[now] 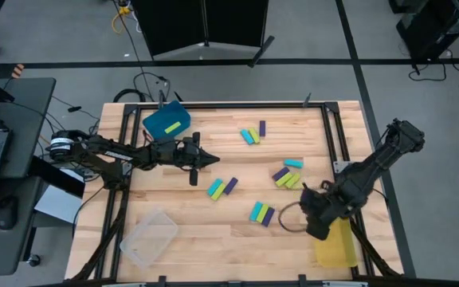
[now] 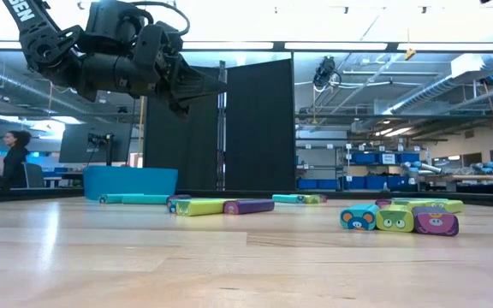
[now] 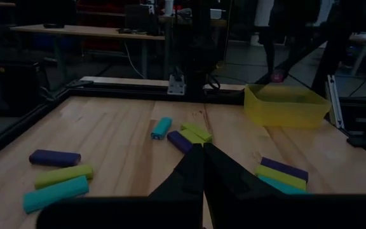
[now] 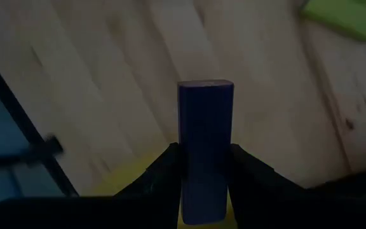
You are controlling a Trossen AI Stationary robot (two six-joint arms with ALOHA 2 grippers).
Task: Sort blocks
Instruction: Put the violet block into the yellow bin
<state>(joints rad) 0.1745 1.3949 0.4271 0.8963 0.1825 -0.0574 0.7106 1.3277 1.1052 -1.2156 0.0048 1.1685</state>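
**Desk:** What did the overhead view show?

**Photographer:** The right gripper (image 1: pixel 319 217) hung at the yellow bin's (image 1: pixel 337 249) near edge; the left gripper (image 1: pixel 205 161) hovered well away, past the blue bin (image 1: pixel 166 119), fingers pressed together, empty. Loose blocks (image 1: pixel 290 175) lay on the counter (image 1: pixel 213 231) between.

**Desk:** And the right wrist camera?

**Photographer:** A purple block (image 4: pixel 204 143) was clamped upright between its fingers (image 4: pixel 164 168), yellow just below. Released off-centre, it risked clipping the rim and bouncing out.
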